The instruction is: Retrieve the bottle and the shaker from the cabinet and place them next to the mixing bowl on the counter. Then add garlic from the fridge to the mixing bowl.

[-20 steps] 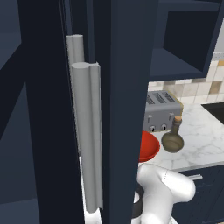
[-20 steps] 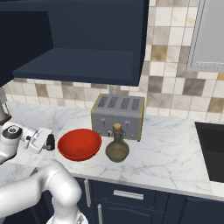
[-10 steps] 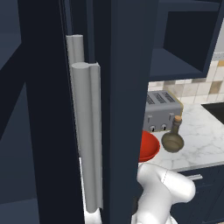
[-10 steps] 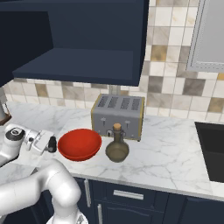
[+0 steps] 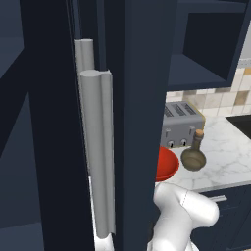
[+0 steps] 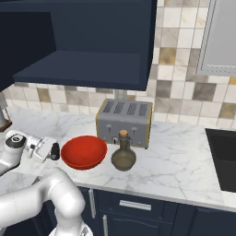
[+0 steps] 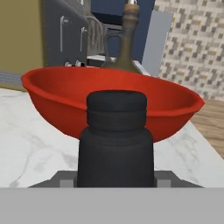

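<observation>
The black shaker [image 7: 115,140] stands upright on the white marble counter [image 6: 175,166], just left of the red mixing bowl [image 6: 84,152] and close to its rim. My gripper [image 6: 51,151] reaches in from the left, shut on the shaker [image 6: 56,151], with a finger pressed against either side. The olive-brown bottle [image 6: 123,154] with its cork stands on the counter right of the bowl; it rises behind the bowl [image 7: 109,87] as the bottle [image 7: 127,43] in the hand view. The bowl [image 5: 166,164] and bottle [image 5: 193,156] also show past a dark door edge. The navy cabinet [image 6: 83,46] hangs above.
A grey toaster [image 6: 124,122] stands against the tiled wall behind bowl and bottle. A black sink [image 6: 223,156] lies at the far right. In the left base view a tall dark door with a grey handle [image 5: 95,147] blocks most of the scene.
My hand with the shaker has crept a little to the right and down, closer to the bowl. Bowl, bottle and toaster have stayed put.
</observation>
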Tool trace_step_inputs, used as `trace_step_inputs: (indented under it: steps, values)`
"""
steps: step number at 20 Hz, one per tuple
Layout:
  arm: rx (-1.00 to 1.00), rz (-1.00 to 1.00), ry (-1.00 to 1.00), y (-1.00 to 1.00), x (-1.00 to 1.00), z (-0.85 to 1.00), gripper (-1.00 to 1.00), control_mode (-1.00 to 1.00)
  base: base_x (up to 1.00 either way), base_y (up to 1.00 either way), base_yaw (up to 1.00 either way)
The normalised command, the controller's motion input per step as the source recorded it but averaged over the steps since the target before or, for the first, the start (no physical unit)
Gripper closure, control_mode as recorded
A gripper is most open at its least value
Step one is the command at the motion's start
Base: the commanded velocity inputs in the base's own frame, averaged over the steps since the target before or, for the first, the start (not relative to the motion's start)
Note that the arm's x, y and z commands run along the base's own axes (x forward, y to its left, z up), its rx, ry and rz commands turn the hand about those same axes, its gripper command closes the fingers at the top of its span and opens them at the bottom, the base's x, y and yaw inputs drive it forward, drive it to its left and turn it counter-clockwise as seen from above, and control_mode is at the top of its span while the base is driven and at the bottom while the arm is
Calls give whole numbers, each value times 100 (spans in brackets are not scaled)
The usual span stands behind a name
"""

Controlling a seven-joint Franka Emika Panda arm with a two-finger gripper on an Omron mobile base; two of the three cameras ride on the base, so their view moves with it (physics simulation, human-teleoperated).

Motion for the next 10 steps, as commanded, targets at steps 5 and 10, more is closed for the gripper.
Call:
trace_step_inputs:
  steps: [5, 10]
  values:
    - [0, 0, 0, 0, 0, 0, -100, -100, 0, 0, 0]
    - [0, 0, 0, 0, 0, 0, -100, -100, 0, 0, 0]
